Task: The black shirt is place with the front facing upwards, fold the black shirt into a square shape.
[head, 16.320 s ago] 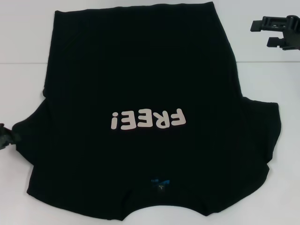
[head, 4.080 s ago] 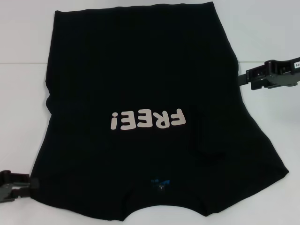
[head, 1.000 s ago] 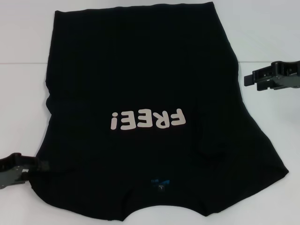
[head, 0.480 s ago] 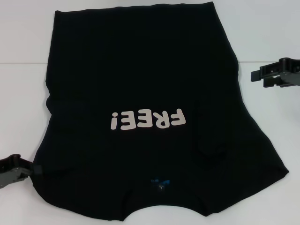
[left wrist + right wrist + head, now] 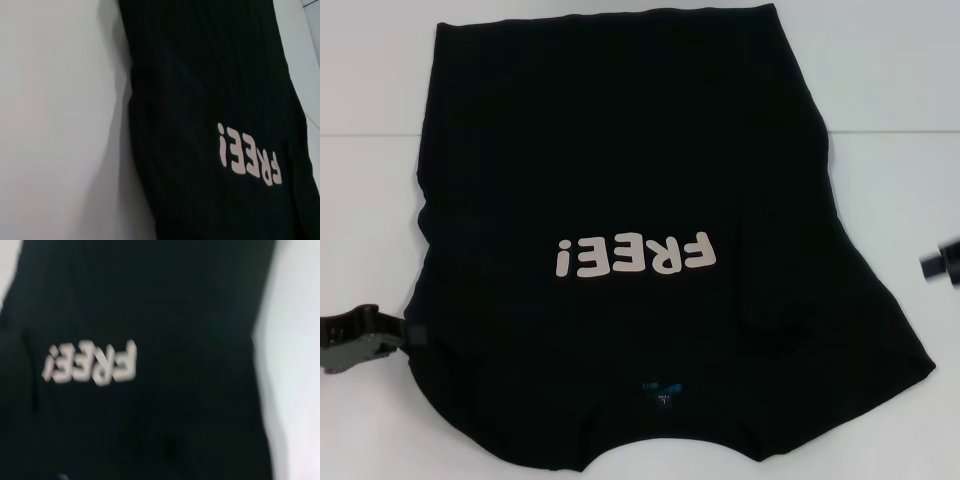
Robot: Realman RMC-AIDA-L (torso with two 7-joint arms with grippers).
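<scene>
The black shirt (image 5: 620, 150) lies flat on the white table, front up, with both sleeves folded in over the body. Its pale "FREE!" lettering (image 5: 635, 255) reads upside down, and the blue neck label (image 5: 660, 390) is at the near edge. My left gripper (image 5: 408, 336) is low at the shirt's left edge near the shoulder, its tip touching the fabric. Only the tip of my right gripper (image 5: 945, 262) shows at the far right, clear of the shirt. The left wrist view shows the shirt (image 5: 210, 75) and the right wrist view shows the shirt (image 5: 150, 300), each with the lettering and no fingers.
The white table (image 5: 370, 200) shows bare on both sides of the shirt. A seam line (image 5: 890, 132) runs across the table behind the shirt's middle. No other objects are in view.
My right gripper has dropped from beside the shirt's upper right side towards me and out to the right edge. My left gripper has moved in to the shirt's left edge.
</scene>
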